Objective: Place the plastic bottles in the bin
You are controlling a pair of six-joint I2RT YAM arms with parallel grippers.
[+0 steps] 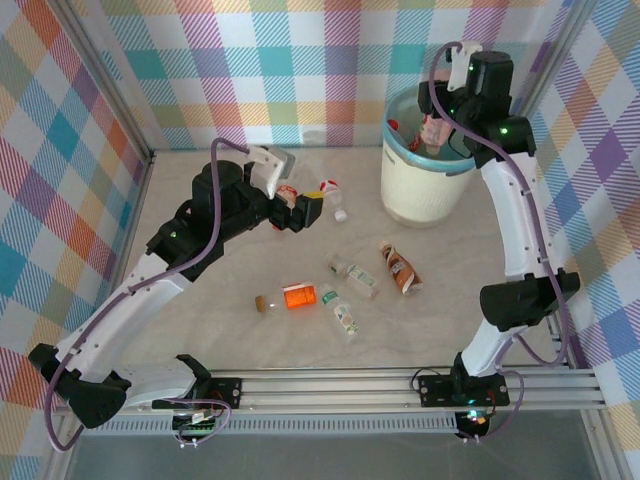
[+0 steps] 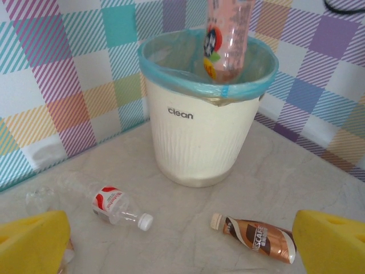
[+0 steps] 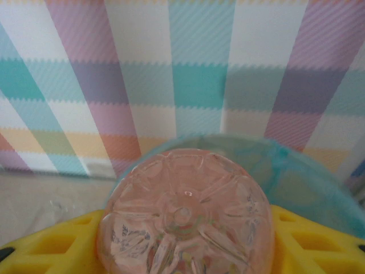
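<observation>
We see a round cream-white bin with a light blue liner (image 1: 425,195) near the far wall. Over its mouth, our right gripper (image 1: 440,125) clamps a pink-labelled clear plastic bottle (image 2: 228,40). Our left gripper (image 1: 305,212) hovers spread wide and empty, near a small red-labelled bottle (image 2: 111,204) lying on the table. If the pink bottle drops off-centre, we judge it could clip the rim, snag the liner or bounce out.

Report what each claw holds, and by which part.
Right claw grips the pink plastic bottle by its sides near the base; left claw holds nothing.
</observation>
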